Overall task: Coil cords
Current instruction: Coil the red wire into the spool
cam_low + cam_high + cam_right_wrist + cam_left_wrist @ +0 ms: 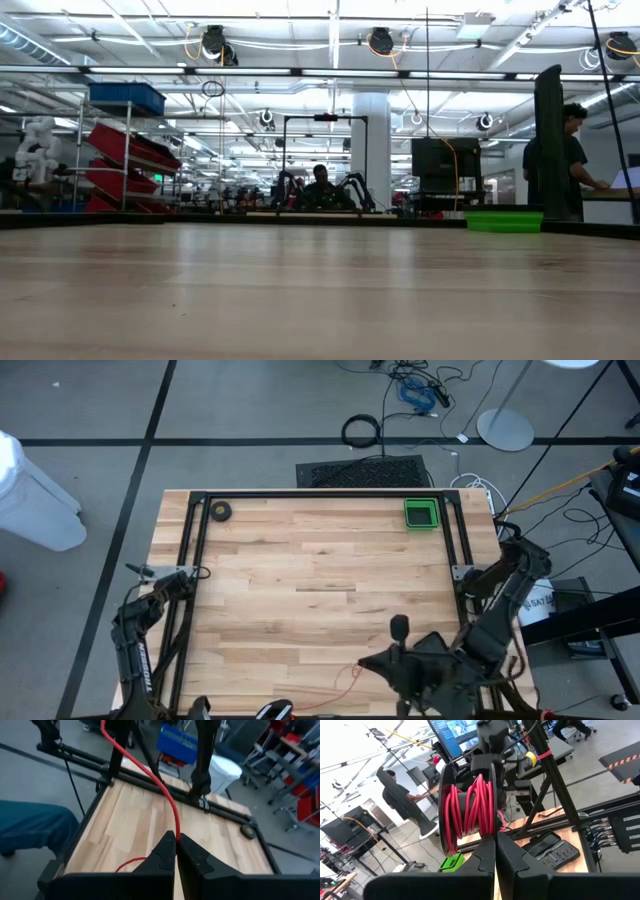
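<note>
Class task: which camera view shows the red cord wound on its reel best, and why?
The left wrist view: the red cord is near the middle of the picture, its loops wrapped on the black reel. The right wrist view shows one strand running from the right claw. The high view shows a thin line; the low view shows nothing.

Bright overhead ceiling lights glare in the low view; the near table is blurred, shadows faint.

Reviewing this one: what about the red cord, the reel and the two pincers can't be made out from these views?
- Thin red cord, high view: too thin to trace; runs off the bottom edge.
- Black reel wound with red cord, left wrist view: the shut left pincer covers its lower part.
- Right pincer, right wrist view: shut on the cord; its far end is cut off.
- Low view: shows none of these.
</note>
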Available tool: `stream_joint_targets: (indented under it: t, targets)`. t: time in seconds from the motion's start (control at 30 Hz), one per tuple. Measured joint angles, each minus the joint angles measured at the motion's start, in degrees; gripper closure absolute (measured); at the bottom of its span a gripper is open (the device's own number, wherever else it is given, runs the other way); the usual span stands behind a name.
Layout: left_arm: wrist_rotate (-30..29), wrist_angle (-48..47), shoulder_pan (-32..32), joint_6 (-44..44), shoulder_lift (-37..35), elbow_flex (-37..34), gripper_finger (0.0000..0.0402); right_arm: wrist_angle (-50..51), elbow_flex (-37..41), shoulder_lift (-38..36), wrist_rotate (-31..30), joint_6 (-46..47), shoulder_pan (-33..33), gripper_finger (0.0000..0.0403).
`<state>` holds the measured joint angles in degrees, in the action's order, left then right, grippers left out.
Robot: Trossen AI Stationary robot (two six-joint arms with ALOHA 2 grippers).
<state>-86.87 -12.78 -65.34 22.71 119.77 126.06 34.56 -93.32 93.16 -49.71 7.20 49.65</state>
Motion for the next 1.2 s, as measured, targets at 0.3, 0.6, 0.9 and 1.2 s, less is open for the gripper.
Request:
stream_joint_targets:
  t: [0.3, 0.6, 0.9, 1.2]
  targets:
    - [7.62, -4.64, 1.16, -5.63, 0.0, 0.0, 0.04, -9.81, -0.02, -0.59, -3.28, -10.51, 4.65, 0.0403]
    - [31.97, -12.47, 6.73, -13.01, 0.0, 0.0, 0.04, -13.61, -0.02, -0.59, -2.49, -16.24, 7.06, 0.0403]
    - [57.53, -27.81, 16.33, -23.8, 0.0, 0.0, 0.04, -16.71, -0.02, -0.54, -2.23, -19.17, 9.17, 0.0403]
    - [58.36, -28.47, 19.68, -25.45, 0.0, -2.07, 0.04, -19.6, -0.02, -0.5, 3.46, -20.22, 9.36, 0.0403]
